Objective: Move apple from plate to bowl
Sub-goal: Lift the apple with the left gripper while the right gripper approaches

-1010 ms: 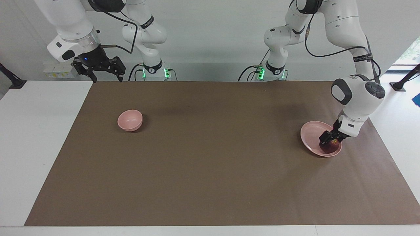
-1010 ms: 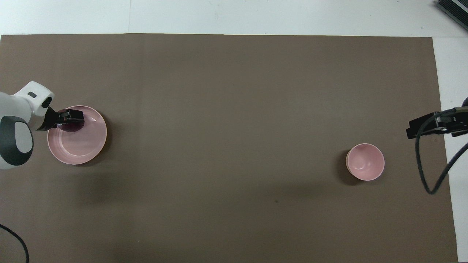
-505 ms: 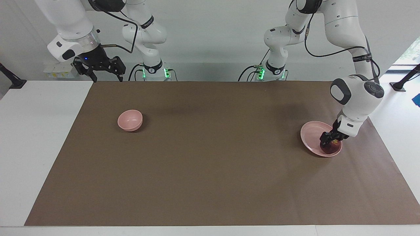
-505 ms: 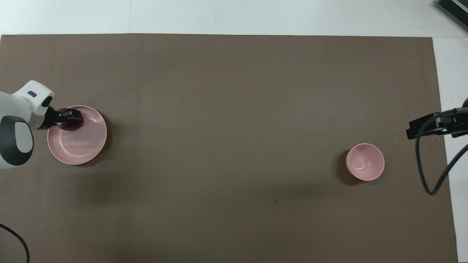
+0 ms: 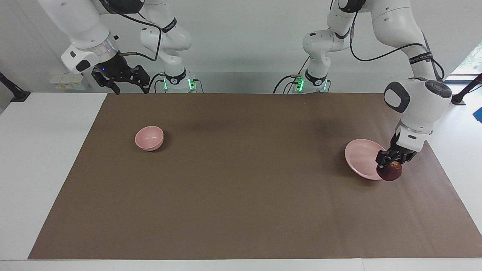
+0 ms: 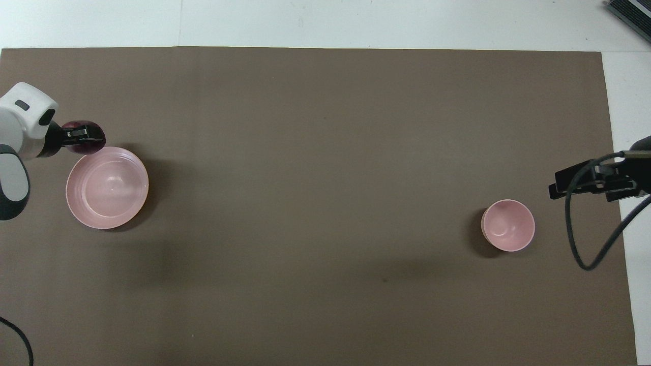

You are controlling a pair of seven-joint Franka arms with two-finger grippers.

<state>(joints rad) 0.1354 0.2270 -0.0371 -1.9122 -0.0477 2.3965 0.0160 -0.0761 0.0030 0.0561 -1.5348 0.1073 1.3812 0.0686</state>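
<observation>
The apple [image 5: 390, 172], round, glossy and dark red, is hanging clenched in the left end effector [image 5: 388, 162] just over the plate's [image 5: 359, 156] rim, at the left arm's end of the bench [image 5: 241, 195]. Black fingers are covering its top, leaving its dark red side showing. The plate is lying bare, wide and shallow, smooth pale pink. The left arm is bending steeply down. The bowl [image 5: 149, 138], small and deep, is sitting toward the right arm's end. The right end effector [image 5: 126, 87] is waiting released above the brown mat's [image 5: 241, 226] edge.

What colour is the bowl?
Pale pink; the bowl shows best in the overhead view.
</observation>
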